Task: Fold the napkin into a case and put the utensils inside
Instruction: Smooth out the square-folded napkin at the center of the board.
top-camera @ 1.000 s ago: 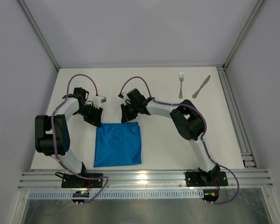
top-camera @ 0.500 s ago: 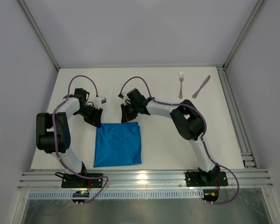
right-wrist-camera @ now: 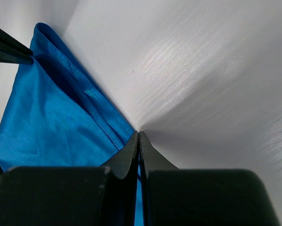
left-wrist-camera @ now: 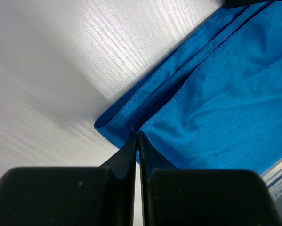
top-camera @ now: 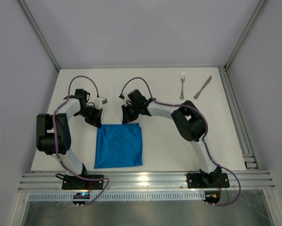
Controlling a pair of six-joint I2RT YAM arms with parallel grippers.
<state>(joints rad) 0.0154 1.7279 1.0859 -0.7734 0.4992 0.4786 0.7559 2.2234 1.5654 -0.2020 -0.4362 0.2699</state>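
The bright blue napkin (top-camera: 118,145) lies flat on the white table (top-camera: 169,141) between my two arms, with two layers showing at its far edge (left-wrist-camera: 178,80). My left gripper (top-camera: 98,123) is shut on the napkin's far left corner, its fingertips (left-wrist-camera: 131,141) pinching the upper layer's hem. My right gripper (top-camera: 128,121) is shut on the far edge, left of the far right corner, and blue cloth (right-wrist-camera: 51,117) shows between its fingers (right-wrist-camera: 131,146). The utensils lie apart at the far right: the fork (top-camera: 182,84) and, to its right, the knife (top-camera: 202,87).
A metal rail (top-camera: 145,181) runs along the near table edge by the arm bases. Frame posts (top-camera: 246,33) and grey walls close the back and sides. Bare white table (top-camera: 178,150) lies right of the napkin.
My left gripper has shut on the napkin's far left corner; it stood open before. A slight wrinkle has appeared near the napkin's far edge. The right arm has not moved.
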